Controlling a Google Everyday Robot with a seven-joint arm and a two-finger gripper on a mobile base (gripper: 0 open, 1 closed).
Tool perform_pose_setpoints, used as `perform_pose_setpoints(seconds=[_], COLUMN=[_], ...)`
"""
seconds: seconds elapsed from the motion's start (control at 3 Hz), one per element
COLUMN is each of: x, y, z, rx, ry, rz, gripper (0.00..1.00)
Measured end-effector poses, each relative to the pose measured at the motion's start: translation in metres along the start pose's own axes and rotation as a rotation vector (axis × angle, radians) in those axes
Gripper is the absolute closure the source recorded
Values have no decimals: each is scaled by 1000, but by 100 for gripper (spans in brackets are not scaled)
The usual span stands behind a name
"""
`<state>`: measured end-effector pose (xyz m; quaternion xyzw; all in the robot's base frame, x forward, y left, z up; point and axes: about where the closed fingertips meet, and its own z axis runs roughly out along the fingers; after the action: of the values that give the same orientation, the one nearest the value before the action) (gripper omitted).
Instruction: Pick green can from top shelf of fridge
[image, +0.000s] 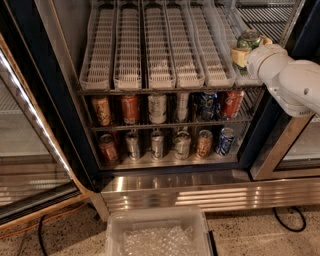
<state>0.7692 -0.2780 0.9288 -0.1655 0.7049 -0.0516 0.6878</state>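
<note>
Single camera, set high out front, looking down into the fridge (175, 196) from fairly near; end effector (250, 48) sits upper right by the top shelf (150, 55).

The tabletop here is the top shelf (150, 90) of the fridge (60, 125), a wire rack that spans the compartment from its left edge to its right edge. White ribbed lane trays (157, 45) lie directly on it, side by side, running from the back edge to the front edge. The left and middle lanes hold nothing. The green can (248, 37) stands upright in the rightmost lane, near the front right corner. The pincer (250, 48) is at the can, reaching in over the right edge.
</note>
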Motion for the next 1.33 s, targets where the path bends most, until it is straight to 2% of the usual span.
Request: perform_pose_setpoints(seconds=[0.33,1.0,1.33], x=[-16,-69,-90], y=[0,-9,2], z=[-9,-49,-69], rx=[-16,-60,-129], ry=[-29,-124,-113], rz=[37,214,234], gripper=[100,100,100])
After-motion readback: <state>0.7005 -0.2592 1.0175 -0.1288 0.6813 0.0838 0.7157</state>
